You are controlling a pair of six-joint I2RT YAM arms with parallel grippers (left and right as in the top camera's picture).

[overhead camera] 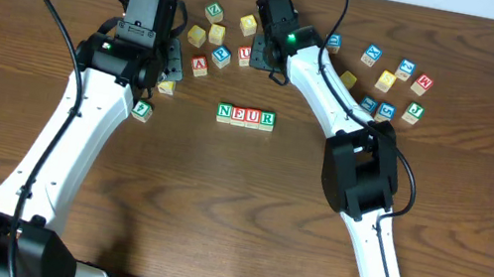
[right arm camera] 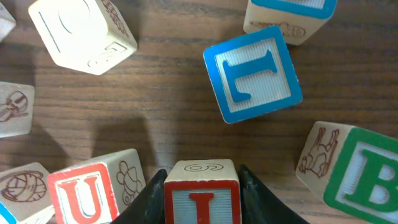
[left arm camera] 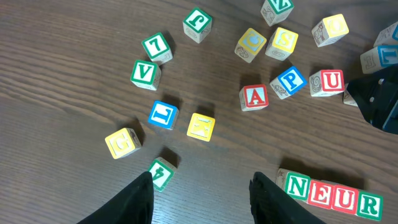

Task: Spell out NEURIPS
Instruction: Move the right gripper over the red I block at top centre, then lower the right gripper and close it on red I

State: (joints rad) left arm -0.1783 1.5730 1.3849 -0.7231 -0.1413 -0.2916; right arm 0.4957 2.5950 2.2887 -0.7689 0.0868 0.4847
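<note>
One U cube (right arm camera: 81, 194) crowds right pincer (right arm camera: 200, 179), clamped on I cube (right arm camera: 201, 202) (left pincer (left arm camera: 202, 186) apart).

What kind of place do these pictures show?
Probably a robotics lab bench: two cabled robot arms at a wooden table, with letter cubes scattered on it and a row reading NEUR.

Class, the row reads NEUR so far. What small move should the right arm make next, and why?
Probably lift straight up: the right gripper appears closed on the red I cube, the letter needed next after the R cube.
</note>
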